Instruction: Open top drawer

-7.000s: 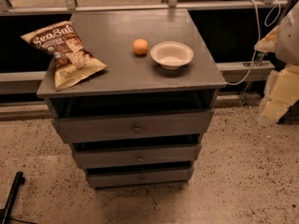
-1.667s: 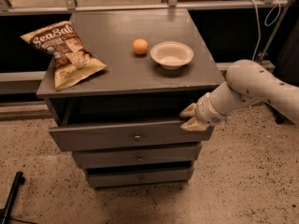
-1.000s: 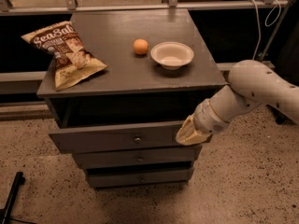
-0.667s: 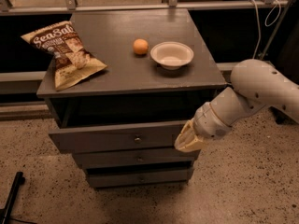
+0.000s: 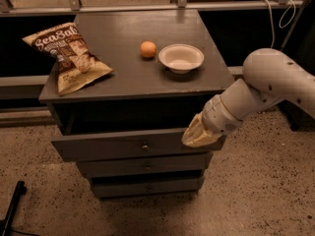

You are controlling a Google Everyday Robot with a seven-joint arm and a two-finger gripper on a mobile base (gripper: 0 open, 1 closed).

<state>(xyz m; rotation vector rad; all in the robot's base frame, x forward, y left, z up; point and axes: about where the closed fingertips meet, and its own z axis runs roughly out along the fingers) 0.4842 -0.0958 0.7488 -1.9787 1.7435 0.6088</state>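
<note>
The top drawer (image 5: 108, 145) is the widest grey drawer of the cabinet, with a small round metal knob (image 5: 144, 146) at its centre. Its front stands a little forward of the cabinet, with a dark gap above it. My gripper (image 5: 198, 133), cream-coloured, is at the right end of the drawer's front, against its upper edge. The white arm (image 5: 266, 85) reaches in from the right.
On the cabinet top (image 5: 133, 77) lie a SeaSalt chip bag (image 5: 69, 55), an orange (image 5: 148, 49) and a white bowl (image 5: 181, 58). Two narrower drawers (image 5: 142, 166) (image 5: 147, 186) sit below. A black pole (image 5: 12, 208) stands at lower left. Speckled floor surrounds the cabinet.
The arm came in from the right to the drawer's right end. The gripper has since moved down and to the left, and the top drawer's front has come forward a little.
</note>
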